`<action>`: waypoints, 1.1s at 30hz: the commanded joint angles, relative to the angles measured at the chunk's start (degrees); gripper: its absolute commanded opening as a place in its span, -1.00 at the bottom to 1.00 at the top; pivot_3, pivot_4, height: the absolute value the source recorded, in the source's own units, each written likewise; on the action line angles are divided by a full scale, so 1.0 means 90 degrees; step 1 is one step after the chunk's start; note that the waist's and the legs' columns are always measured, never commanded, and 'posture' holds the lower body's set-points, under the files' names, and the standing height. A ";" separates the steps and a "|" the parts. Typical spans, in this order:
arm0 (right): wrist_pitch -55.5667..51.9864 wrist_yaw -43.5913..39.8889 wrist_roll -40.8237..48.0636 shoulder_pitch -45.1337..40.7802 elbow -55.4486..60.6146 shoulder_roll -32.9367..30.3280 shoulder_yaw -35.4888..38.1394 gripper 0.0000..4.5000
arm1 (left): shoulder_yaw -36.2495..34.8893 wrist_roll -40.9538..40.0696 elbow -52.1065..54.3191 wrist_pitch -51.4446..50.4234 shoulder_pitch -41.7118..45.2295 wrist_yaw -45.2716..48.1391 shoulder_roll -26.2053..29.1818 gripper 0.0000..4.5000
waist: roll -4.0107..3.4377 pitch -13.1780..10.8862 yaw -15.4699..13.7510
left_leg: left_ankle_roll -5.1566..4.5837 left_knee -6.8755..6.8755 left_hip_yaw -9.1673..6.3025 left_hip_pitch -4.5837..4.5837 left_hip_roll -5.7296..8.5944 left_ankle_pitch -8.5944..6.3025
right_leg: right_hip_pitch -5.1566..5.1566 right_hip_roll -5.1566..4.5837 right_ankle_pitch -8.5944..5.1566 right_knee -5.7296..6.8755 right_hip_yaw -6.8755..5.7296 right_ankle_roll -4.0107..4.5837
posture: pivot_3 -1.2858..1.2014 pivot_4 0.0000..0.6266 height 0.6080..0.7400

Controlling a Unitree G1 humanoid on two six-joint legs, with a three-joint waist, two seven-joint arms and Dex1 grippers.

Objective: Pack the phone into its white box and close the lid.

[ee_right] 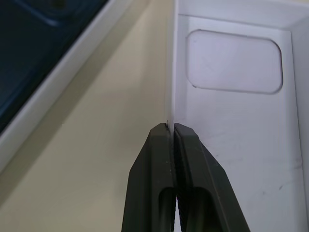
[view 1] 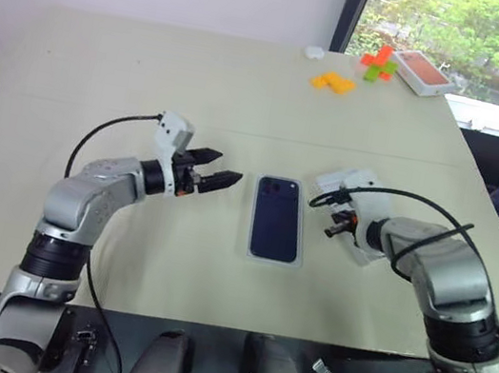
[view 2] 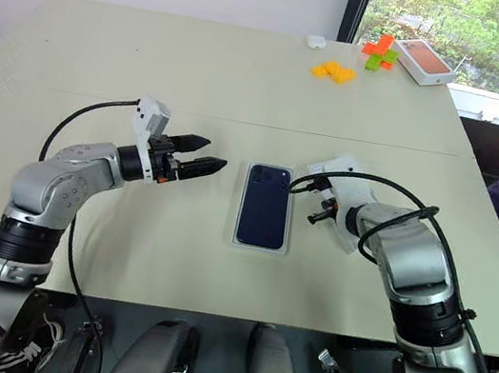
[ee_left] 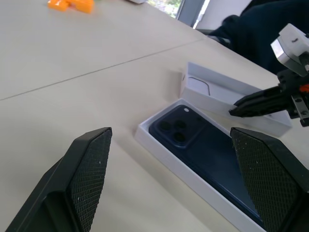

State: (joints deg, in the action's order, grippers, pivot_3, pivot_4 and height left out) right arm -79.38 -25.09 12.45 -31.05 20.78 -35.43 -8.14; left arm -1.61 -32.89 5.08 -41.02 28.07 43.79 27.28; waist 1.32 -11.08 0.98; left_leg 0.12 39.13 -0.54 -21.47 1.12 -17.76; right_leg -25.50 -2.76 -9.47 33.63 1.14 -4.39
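Both head views look down over the surface [view 1: 247, 90]; wrist views sit close, sharing the phone [ee_left: 203, 150] in its white box [ee_left: 159, 145].

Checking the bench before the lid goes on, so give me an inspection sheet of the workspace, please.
Surface: beige table, one seam line across.
Job's things: dark navy smartphone lies camera-side up in shallow white cardboard box; white cardboard lid lies beside it, inside up.
Clutter: orange blocks, red and green blocks, orange-topped box, small white object at the far edge.
Grippers: left claw open, empty; right claw pinching the lid's wall.
Cables: black cable looping over each forearm.
Surroundings: window, greenery outside.
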 commanded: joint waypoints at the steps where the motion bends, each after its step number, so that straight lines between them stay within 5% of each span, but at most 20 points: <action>1: -0.0268 -0.0205 0.0344 -0.0226 0.0299 0.0041 0.0270 -0.94 | -0.0296 -0.0322 0.0392 -0.0132 -0.0174 0.0205 0.0200 0.85 | 0.0000 0.0000 0.0014 | -0.0001 0.0000 0.0000 0.0001 -0.0002 -0.0001 | 0.0000 0.0001 0.0000 0.0000 0.0001 0.0000 | 0.03 -0.52 1.00; 5: -0.1154 -0.0095 0.0585 -0.0751 -0.0089 0.0737 0.1068 -0.55 | -0.0268 -0.0209 0.0361 -0.0027 -0.0232 0.0081 0.0214 0.85 | -0.0001 0.0000 0.0005 | -0.0001 0.0001 -0.0001 0.0006 -0.0009 0.0000 | 0.0000 0.0013 0.0000 0.0004 0.0001 0.0001 | 0.03 -0.52 1.00; 10: -0.1452 0.0112 0.0568 -0.1043 -0.0070 0.0594 0.0875 0.51 | -0.0327 -0.0605 0.0775 -0.0324 -0.0210 0.0142 0.0194 0.85 | -0.0001 0.0000 -0.0034 | -0.0001 0.0003 -0.0007 0.0001 -0.0005 0.0000 | 0.0001 0.0006 0.0000 0.0006 -0.0001 0.0001 | 0.03 -0.52 1.00; 18: -0.1457 -0.0130 0.1758 -0.0436 0.0441 -0.0460 0.0620 0.51 | -0.0254 -0.0598 0.0909 -0.0320 -0.0295 0.0077 0.0171 0.85 | -0.0001 0.0000 -0.0026 | -0.0029 -0.0003 0.0000 -0.0008 0.0006 -0.0017 | 0.0003 -0.0009 0.0000 -0.0023 -0.0001 0.0000 | 0.03 -0.52 1.00; 30: -0.1457 0.0758 0.2338 -0.0740 -0.0075 -0.0440 0.0273 0.51 | -0.0245 -0.0822 0.1376 -0.0523 -0.0627 0.0166 0.0189 0.85 | 0.0000 0.0000 -0.0006 | -0.0029 0.0002 0.0009 -0.0001 -0.0006 -0.0016 | 0.0005 0.0008 -0.0008 -0.0024 0.0009 0.0011 | 0.03 -0.52 1.00; 33: -0.1457 0.0900 0.2373 -0.0741 -0.0192 -0.0352 0.0256 0.14 | -0.0277 -0.0841 0.1413 -0.0580 -0.0649 0.0134 0.0277 0.85 | 0.0000 0.0000 -0.0012 | -0.0029 0.0002 0.0008 -0.0003 -0.0005 -0.0017 | 0.0005 0.0007 -0.0003 -0.0025 0.0009 -0.0002 | 0.03 -0.52 1.00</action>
State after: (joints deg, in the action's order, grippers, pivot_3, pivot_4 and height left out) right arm -92.12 -17.73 33.00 -36.89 18.95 -38.88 -6.07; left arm -2.99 -39.44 15.93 -46.10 22.27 44.91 29.11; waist 1.32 -11.08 0.87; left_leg -0.14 39.15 -0.46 -21.50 1.08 -17.91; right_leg -25.45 -2.70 -9.50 33.40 1.22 -4.42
